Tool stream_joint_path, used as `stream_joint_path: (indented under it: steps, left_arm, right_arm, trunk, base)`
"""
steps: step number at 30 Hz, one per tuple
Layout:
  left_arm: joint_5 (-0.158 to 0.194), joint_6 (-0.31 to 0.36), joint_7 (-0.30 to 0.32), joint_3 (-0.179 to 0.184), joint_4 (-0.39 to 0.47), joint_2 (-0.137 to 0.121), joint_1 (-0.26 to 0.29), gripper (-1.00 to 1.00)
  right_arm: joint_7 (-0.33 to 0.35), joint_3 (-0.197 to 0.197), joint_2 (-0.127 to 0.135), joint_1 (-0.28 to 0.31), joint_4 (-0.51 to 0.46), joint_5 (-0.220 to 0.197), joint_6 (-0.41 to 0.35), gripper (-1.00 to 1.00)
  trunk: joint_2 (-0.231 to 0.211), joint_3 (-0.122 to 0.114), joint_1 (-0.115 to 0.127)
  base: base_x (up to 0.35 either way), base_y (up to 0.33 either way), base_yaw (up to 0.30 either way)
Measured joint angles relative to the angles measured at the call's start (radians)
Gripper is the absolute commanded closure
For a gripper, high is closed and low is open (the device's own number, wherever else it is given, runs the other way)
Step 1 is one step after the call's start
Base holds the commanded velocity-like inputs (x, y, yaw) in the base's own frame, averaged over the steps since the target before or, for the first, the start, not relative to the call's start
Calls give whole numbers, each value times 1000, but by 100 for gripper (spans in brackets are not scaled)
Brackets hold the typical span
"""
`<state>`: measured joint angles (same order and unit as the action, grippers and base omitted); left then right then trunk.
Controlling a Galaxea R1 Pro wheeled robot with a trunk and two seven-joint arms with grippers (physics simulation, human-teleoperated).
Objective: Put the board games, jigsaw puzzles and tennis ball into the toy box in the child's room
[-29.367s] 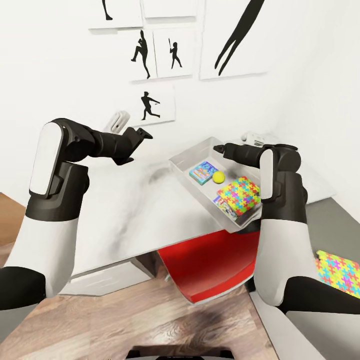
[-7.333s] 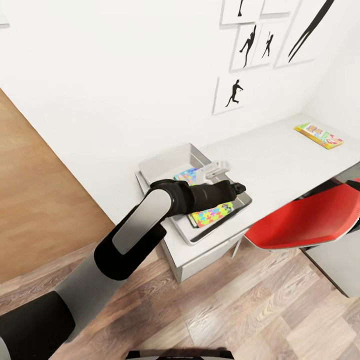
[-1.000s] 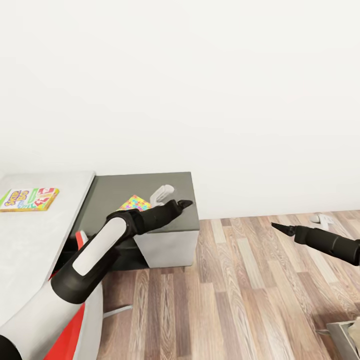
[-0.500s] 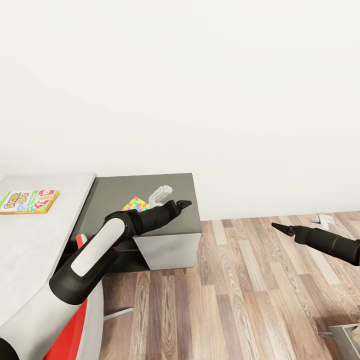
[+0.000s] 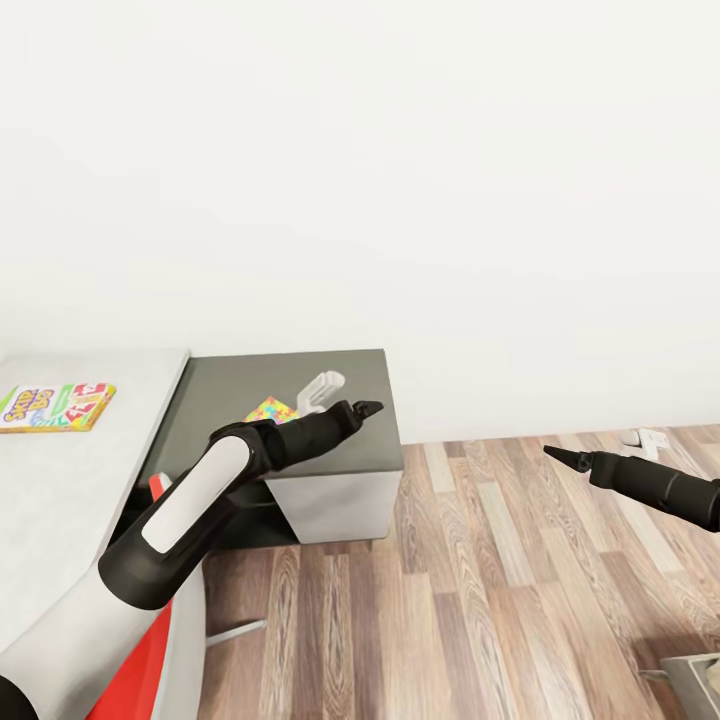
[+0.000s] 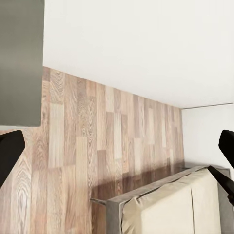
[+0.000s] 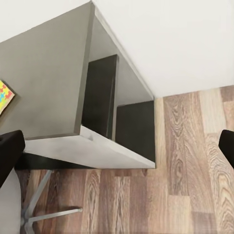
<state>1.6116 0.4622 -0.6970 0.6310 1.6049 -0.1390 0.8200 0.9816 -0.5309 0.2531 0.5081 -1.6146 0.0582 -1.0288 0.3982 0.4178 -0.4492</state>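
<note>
A Skip-Bo board game (image 5: 55,407) lies on the light grey table (image 5: 90,480) at the left. One jigsaw puzzle (image 5: 270,409) rests on the table's dark grey end section (image 5: 300,370); its corner also shows in the right wrist view (image 7: 5,95). My left gripper (image 5: 360,408) hovers open just right of the puzzle, holding nothing. My right gripper (image 5: 555,455) is open and empty over the wood floor. The bed (image 6: 165,209), with its beige mattress, appears in the left wrist view. The toy box and tennis ball are out of view.
A red chair (image 5: 160,490) is tucked under the table, its metal base (image 7: 44,209) on the floor. A white wall runs behind. Wood-plank floor (image 5: 480,580) spreads to the right. A grey corner (image 5: 695,672) pokes in at the bottom right.
The whole picture has shifted slightly, so the camera moved. Both arms hold nearly the same pose, and the puzzle and board game lie where they were.
</note>
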Motion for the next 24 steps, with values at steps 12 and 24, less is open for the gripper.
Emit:
stream_joint_path:
  steps: [12, 24]
  left_arm:
    - [-1, -1, -1, 1, 0, 0, -1, -100]
    - [-48, -1, 3, 1, 0, 2, -3, -100]
  right_arm:
    - [0, 0, 0, 0, 0, 0, 0, -100]
    - [0, 3, 0, 0, 0, 0, -2, -100]
  trunk:
    - [0, 0, 0]
    - [0, 0, 0]
  base:
    - [230, -128, 0]
    - [240, -172, 0]
